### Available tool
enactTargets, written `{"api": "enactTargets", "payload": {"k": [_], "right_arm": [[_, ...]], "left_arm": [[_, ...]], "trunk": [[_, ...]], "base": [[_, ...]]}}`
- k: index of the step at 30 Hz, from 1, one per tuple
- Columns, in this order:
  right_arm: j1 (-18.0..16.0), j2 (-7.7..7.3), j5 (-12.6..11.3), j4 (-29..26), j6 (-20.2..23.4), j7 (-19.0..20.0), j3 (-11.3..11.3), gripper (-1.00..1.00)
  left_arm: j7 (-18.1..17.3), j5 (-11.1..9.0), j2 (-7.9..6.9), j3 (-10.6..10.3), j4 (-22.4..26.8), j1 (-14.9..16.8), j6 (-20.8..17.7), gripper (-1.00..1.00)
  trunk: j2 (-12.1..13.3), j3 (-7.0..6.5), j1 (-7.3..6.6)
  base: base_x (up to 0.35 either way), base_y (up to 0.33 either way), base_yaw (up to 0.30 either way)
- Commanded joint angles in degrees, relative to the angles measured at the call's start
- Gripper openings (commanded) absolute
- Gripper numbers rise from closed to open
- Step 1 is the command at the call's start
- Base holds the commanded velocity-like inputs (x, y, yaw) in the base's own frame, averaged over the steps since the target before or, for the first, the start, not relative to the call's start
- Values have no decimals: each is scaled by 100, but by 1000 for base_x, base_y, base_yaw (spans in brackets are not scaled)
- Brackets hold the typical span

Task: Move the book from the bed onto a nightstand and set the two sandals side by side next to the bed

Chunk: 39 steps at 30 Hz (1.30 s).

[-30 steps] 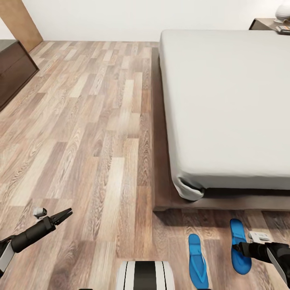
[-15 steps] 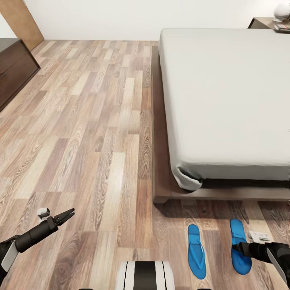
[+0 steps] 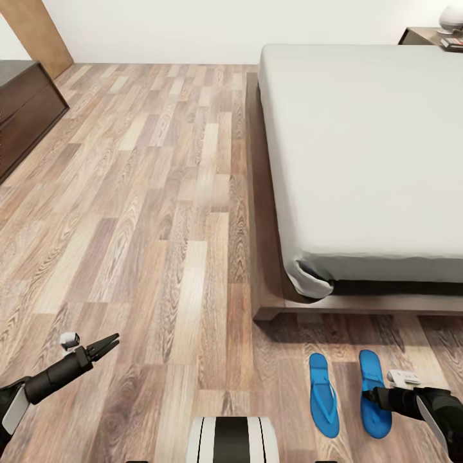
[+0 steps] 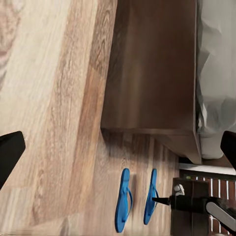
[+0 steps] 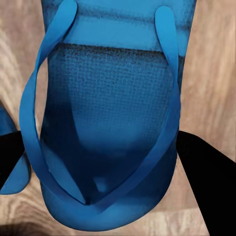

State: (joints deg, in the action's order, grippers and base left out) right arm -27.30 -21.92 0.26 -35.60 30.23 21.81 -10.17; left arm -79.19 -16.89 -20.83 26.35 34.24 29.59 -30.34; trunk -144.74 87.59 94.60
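2 sandals, bright blue flat flip-flops w/ thin blue toe straps, are side by side just off the bed's foot corner, near each other, not touching: one point(image 3: 323, 393) on the plank floor nearer the robot's middle, the other point(image 3: 373, 392) held to its right. The right end effector point(image 3: 376, 400) sits over the right-hand sandal; right wrist view has that sandal point(image 5: 105, 113) close-up, ribbed sole, V strap, w/ dark fingers point(image 5: 209, 172) either side of it, gripping it. Left end effector point(image 3: 106, 344) hangs over bare floor well apart from the sandals, fingers slightly apart, holding nothing. 1 bed point(image 3: 366, 148): off-white mattress, dark brown frame. 1 nightstand point(image 3: 421, 35) at the far corner, a white lamp base point(image 3: 451, 16) and a small flat item, maybe the book, too small to tell, on it. 1 dark cabinet point(image 3: 22, 109) at far left.
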Motion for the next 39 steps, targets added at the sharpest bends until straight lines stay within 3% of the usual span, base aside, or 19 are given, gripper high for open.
{"api": "enactTargets", "payload": {"k": [1, 13, 34, 39], "right_arm": [[-2, 9, 8, -8, 36, 25, -22, -100], [2, 15, 9, -8, 36, 25, -24, -100], [1, 19, 9, -13, 31, 25, -21, -100], [1, 12, 9, -62, -10, 25, -20, -100]], "left_arm": [[-18, -7, 0, 3, -22, 2, -60, 100], [-17, -7, 79, 12, -57, 2, -60, 100], [-15, -7, 79, 1, -57, 2, -60, 100], [-17, -7, 81, 2, -57, 2, -60, 100]], "trunk": [[-1, 3, -1], [-1, 3, -1], [-29, 469, 53], [-29, 469, 53]], "base": [[0, 47, 0], [0, 5, 0], [0, 0, 0], [0, 0, 0]]}}
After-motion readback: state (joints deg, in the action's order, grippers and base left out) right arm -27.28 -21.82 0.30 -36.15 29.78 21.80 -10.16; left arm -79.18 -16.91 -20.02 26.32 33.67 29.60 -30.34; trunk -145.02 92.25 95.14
